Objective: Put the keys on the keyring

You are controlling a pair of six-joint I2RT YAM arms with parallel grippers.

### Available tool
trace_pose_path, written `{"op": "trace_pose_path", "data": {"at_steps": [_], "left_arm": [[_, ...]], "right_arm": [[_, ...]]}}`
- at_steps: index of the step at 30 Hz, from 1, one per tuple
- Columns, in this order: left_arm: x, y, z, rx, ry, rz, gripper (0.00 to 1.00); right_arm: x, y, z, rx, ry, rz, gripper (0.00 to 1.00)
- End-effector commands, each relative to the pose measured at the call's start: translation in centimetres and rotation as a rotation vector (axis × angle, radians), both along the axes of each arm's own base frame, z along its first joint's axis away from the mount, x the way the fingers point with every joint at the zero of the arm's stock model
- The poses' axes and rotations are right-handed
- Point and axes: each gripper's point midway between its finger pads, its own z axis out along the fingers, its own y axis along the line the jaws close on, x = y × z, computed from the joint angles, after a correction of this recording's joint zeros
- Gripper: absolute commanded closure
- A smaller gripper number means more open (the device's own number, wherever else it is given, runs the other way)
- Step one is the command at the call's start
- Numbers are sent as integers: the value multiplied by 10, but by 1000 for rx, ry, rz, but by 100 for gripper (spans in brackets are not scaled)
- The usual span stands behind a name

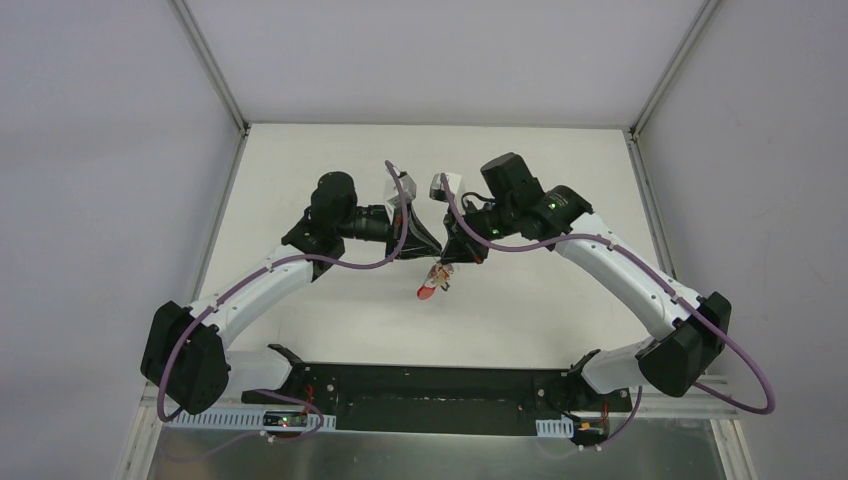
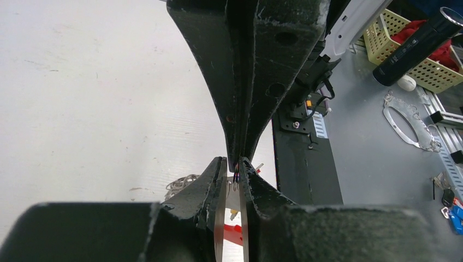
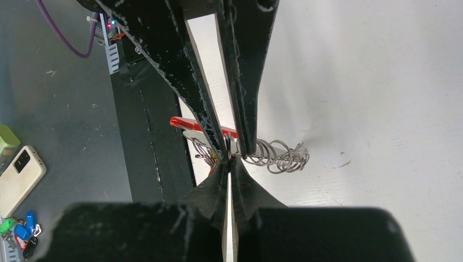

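The keyring [image 1: 429, 289], a bright red arc joined to thin grey wire coils, hangs in the air above the middle of the white table [image 1: 300, 170].

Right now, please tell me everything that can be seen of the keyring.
The keyring shows a thick bright red side, glossy like plastic, with thin grey metal coils next to it. It hangs well above the white table, just where the left end effector and the right end effector meet tip to tip. Their fingers hide its middle, so its whole shape and what exactly touches it cannot be told.
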Motion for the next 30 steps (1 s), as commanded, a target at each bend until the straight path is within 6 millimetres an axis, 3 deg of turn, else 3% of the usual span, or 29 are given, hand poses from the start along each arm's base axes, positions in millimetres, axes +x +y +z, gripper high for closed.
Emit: {"op": "trace_pose_path", "data": {"at_steps": [1,10,24,30], "left_arm": [[-6,-3,1,-13,-44,-37,88],[-8,-3,-1,-7,-37,-43,100],[-6,0,4,22,16,-1,100],[-6,1,14,10,35,9,100]], "right_arm": [[2,9,20,63,-37,10,100],[5,9,20,63,-40,-6,100],[8,6,19,64,-46,-33,100],[10,0,18,78,-37,-48,88]]}}
